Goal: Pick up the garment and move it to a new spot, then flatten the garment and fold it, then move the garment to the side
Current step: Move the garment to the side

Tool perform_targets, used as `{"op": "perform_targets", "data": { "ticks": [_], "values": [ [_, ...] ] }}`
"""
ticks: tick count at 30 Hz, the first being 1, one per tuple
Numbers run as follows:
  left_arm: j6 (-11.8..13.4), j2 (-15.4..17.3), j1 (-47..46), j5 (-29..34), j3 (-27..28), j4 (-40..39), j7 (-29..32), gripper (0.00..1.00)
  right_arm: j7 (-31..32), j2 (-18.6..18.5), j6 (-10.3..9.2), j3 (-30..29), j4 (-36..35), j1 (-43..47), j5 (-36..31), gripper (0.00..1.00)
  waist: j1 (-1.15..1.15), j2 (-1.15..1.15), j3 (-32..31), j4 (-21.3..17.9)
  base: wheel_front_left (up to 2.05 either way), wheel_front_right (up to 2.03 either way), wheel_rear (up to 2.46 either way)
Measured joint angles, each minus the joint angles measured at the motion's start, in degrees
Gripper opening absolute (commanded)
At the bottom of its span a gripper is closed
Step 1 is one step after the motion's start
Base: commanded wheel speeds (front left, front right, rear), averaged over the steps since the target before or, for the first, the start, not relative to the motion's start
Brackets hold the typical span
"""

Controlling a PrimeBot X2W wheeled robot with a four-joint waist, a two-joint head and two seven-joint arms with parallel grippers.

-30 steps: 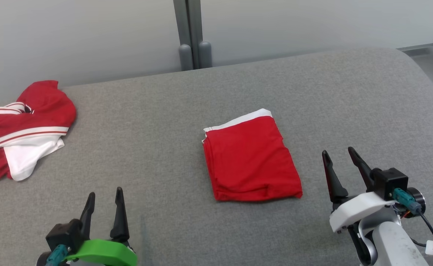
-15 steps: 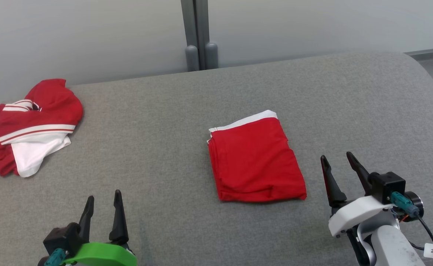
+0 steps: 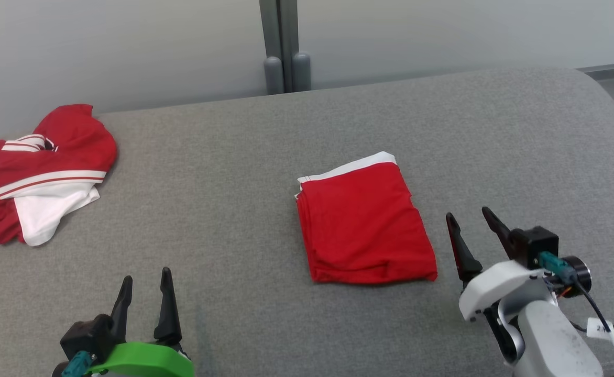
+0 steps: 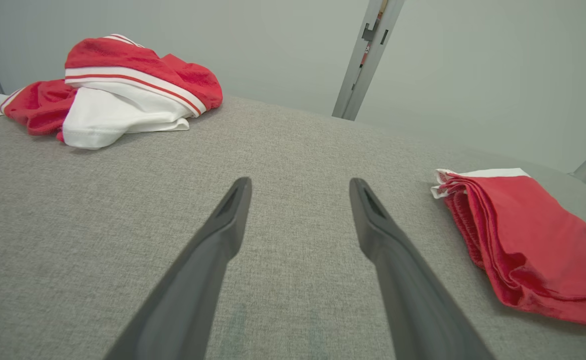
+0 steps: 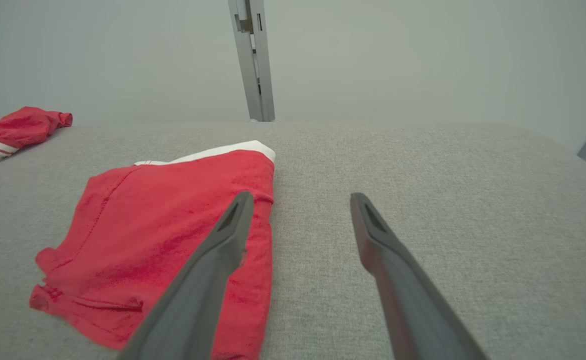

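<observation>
Folded red garment [image 3: 364, 222], centre of worktop [image 3: 223, 157], long axis running away from us | we log right end effector [image 3: 468, 212] just right of it, nearer; left end effector [image 3: 146, 274] well apart | both wide open, empty

Crumpled red-and-white clothes pile [image 3: 40, 173] at far left, grey fabric tabletop [image 3: 223, 173], grey metal post [image 3: 279, 42] against pale wall [image 3: 129, 47]

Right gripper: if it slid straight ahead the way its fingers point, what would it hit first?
Most likely the grey fabric surface, just beside the folded red-and-white garment: the right gripper tilts slightly down. Its left finger might graze the garment's edge; depth is unclear.
</observation>
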Motion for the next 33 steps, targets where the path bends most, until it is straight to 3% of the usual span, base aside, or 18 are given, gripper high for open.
{"op": "perform_targets", "data": {
  "ticks": [9, 16, 21, 30, 31, 32, 33],
  "values": [
    [-0.1, 0.0, -2.2, 0.4, -0.4, -0.3, 0.0, 1.00, 11.1, -0.4, 0.00, 2.3, 7.5, -13.9, -2.3, 1.00, 0.00, 0.00, 2.7, 1.1, 0.00, 0.00, 0.00],
    [-0.3, 0.0, -3.5, 0.4, -0.5, 0.6, 0.0, 1.00, 23.6, -3.9, 0.00, 8.3, 14.8, -19.3, 2.9, 1.00, 0.00, 0.00, 4.9, 3.6, 0.00, 0.00, 0.00],
    [-0.4, 0.0, -4.2, 0.4, -0.5, 0.8, 0.0, 1.00, 25.8, -6.4, 0.00, 12.0, 17.0, -21.3, 7.3, 1.00, 0.00, 0.00, 6.7, 5.1, 0.00, 0.00, 0.00],
    [-0.6, 0.0, -4.9, 0.5, -0.5, 0.7, 0.0, 1.00, 28.8, -6.5, 0.00, 16.7, 20.7, -24.0, 16.2, 1.00, 0.00, 0.00, 9.3, 6.7, 0.00, 0.00, 0.00],
    [-0.6, 0.0, -5.0, 0.5, -0.5, 0.7, 0.0, 1.00, 28.7, -6.6, 0.00, 17.0, 20.9, -24.4, 17.1, 0.50, 0.00, 0.00, 9.5, 6.8, 0.00, 0.00, 0.00],
    [-0.6, 0.0, -5.1, 0.5, -0.6, 0.8, 0.0, 1.00, 28.5, -6.7, 0.00, 17.3, 21.3, -24.8, 17.8, 0.42, 0.00, 0.00, 9.6, 6.8, 0.00, 0.00, 0.00],
    [-0.6, 0.0, -5.2, 0.5, -0.7, 0.8, 0.0, 1.00, 28.3, -6.9, 0.00, 18.0, 21.6, -25.0, 18.1, 0.18, 0.00, 0.00, 9.7, 6.8, 0.00, 0.00, 0.00]
  ]
}}
